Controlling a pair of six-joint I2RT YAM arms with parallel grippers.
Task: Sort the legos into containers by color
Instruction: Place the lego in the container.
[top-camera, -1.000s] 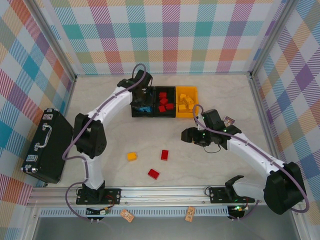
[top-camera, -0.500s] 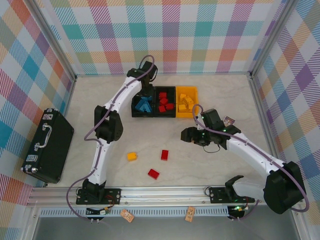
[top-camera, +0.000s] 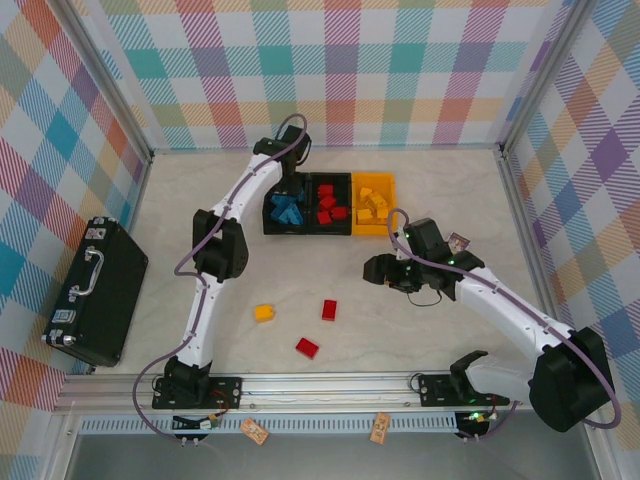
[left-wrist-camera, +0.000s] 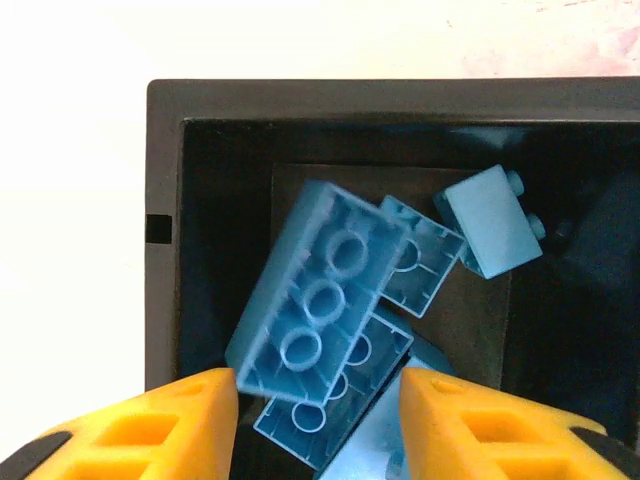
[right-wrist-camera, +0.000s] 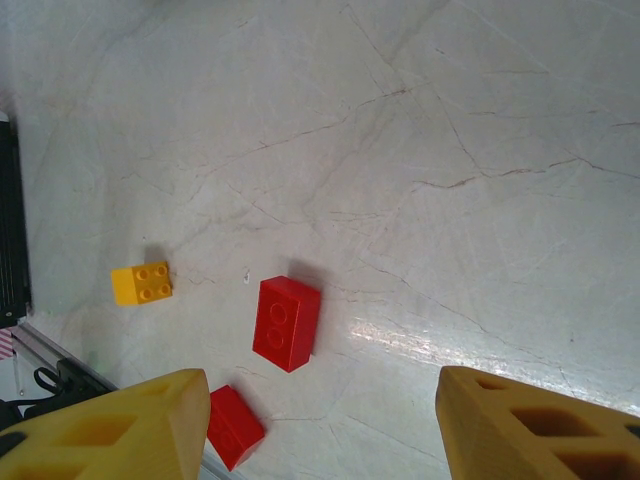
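Both sets of jaws are empty: the left gripper (left-wrist-camera: 318, 395) parted over the black plastic bin (left-wrist-camera: 400, 98), the right gripper (right-wrist-camera: 320, 410) wide. Lower the right squarely astride the oblong red plastic brick (right-wrist-camera: 287, 323).

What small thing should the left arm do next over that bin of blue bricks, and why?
Probably lift the left gripper straight up from the black bin: its jaws stand apart gripping nothing, the blue bricks lie inside, and two red bricks and a yellow brick wait on the table.
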